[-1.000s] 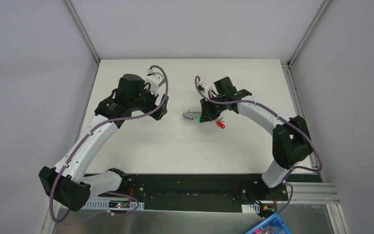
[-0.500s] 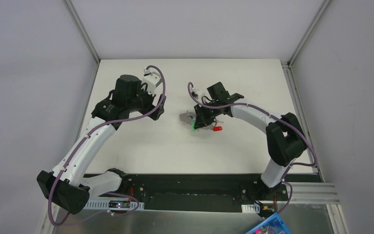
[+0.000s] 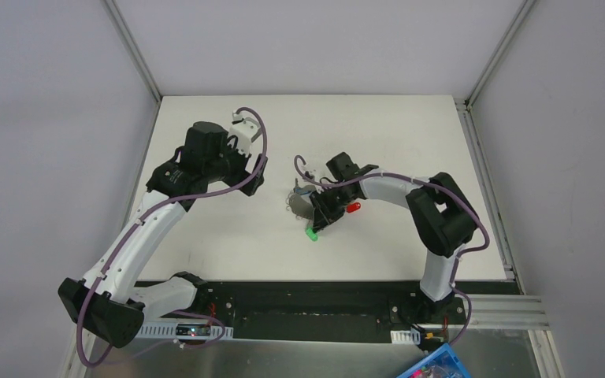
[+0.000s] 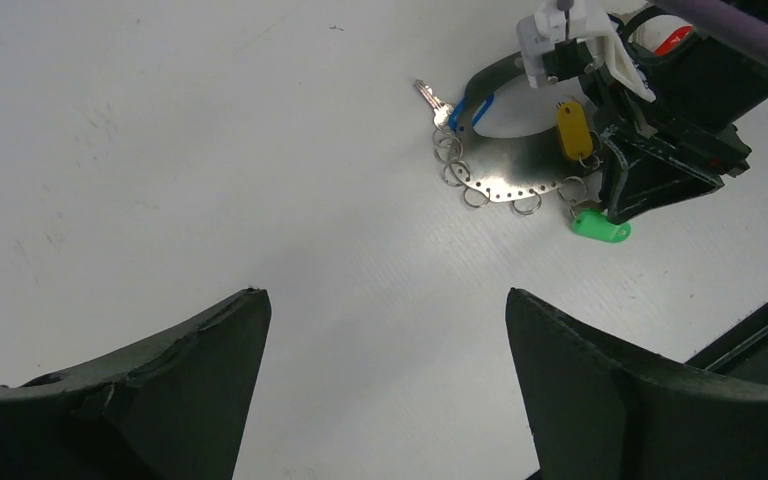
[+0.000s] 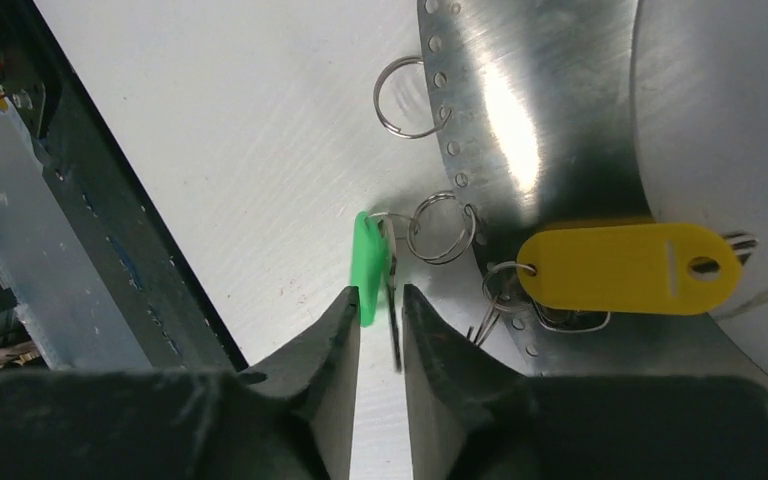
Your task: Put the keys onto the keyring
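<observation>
The keyring (image 5: pixel 560 100), a half-round metal plate edged with small split rings, lies mid-table (image 3: pixel 299 203) (image 4: pixel 515 170). The green key (image 5: pixel 368 265) hangs from one ring (image 5: pixel 440 228) at the plate's near edge (image 3: pixel 311 234) (image 4: pixel 600 226). My right gripper (image 5: pixel 380 295) stands narrowly open, with the green head and its blade between the fingertips. A yellow key (image 5: pixel 628 267) (image 4: pixel 573 130) lies on the plate. A blue key (image 4: pixel 465 110) is at its far side. A red key (image 3: pixel 353 207) lies beside the right wrist. My left gripper (image 4: pixel 385 300) is wide open over bare table, left of the keyring (image 3: pixel 256 177).
The black rail (image 3: pixel 307 303) with the arm bases runs along the near edge, close to the green key in the right wrist view (image 5: pixel 90 250). White walls close in the table on three sides. A blue bin (image 3: pixel 433 366) sits below the rail at the right.
My right gripper has moved toward the near-left, pulling the green key and the keyring with it, and its jaws have parted slightly. The left arm barely moved.
</observation>
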{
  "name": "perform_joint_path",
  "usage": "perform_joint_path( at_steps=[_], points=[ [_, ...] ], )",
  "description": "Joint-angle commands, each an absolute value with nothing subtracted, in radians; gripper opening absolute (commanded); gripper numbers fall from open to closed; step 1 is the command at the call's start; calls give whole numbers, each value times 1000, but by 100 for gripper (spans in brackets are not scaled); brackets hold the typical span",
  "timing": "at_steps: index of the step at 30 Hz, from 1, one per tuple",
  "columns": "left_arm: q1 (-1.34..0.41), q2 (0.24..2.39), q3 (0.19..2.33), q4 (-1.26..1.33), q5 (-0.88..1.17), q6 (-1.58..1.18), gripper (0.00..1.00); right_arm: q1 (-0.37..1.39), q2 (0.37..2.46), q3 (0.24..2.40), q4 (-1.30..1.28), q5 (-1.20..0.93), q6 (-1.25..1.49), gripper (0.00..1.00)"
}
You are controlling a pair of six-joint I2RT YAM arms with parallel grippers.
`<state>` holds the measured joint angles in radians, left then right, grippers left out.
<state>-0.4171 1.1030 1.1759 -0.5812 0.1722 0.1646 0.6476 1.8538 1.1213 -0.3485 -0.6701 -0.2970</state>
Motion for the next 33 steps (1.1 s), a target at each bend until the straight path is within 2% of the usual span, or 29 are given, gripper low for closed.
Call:
perform_joint_path(
  at_steps=[1, 4, 7, 17, 33],
  points=[
    [-410, 1068, 1187, -580, 147, 180, 90, 655, 1860, 1128, -372, -707, -319, 33],
    [-410, 1059, 1178, -573, 142, 185, 90, 654, 1820, 1149, -405, -692, -350, 50],
    [-410, 1051, 1171, -568, 139, 190, 90, 647, 1757, 1166, -422, -668, -387, 56],
    [-410, 1028, 1163, -550, 124, 197, 91, 545, 1692, 1203, -435, -601, -421, 56],
    [-410, 1029, 1154, -543, 113, 203, 91, 525, 1907, 1258, -419, -421, -426, 55]
  ],
)
